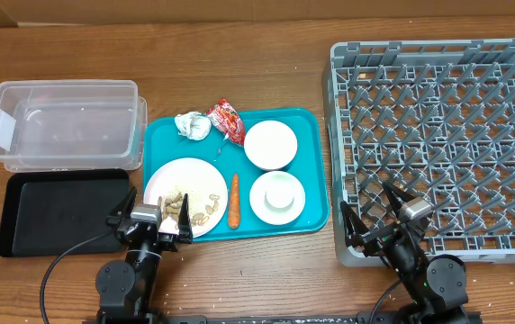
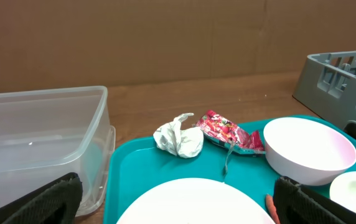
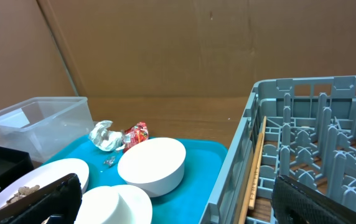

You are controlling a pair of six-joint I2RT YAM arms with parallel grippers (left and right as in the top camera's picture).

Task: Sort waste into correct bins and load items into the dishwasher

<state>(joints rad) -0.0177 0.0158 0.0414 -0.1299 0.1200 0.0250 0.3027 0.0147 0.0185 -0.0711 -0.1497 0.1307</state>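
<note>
Nothing is sorted or loaded yet, as far as I can judge; the whole job is still ahead.

On the left of the wooden bench (image 1: 239, 54) stands one clear plastic rectangular tub (image 1: 64, 121) with no waste in it, and just in front of it lies one shallow black rectangular tray (image 1: 59, 211), also bare. My left end effector (image 1: 152, 219) hangs with its jaws wide apart, gripping nothing, over the near edge of the one round white plate (image 1: 163, 180); the beige food scraps and rice grains (image 1: 185, 205) are still on that plate.

The plate sits on the one teal serving tray (image 1: 316, 162), which carries everything else too: one crumpled white tissue (image 1: 191, 125) and one small red snack wrapper (image 1: 227, 121) at its far edge, touching or nearly so; one orange carrot (image 1: 234, 200) just right of the plate; two round white bowls, the far bowl (image 1: 270, 145) and the near bowl (image 1: 262, 205); one small white cylindrical cup (image 1: 280, 191), which looks to stand inside the near bowl.

On the right, the one large grey lattice dish rack (image 1: 438, 144) holds no dishware; my right end effector (image 1: 370, 214) is spread open and empty over its near left corner.
</note>
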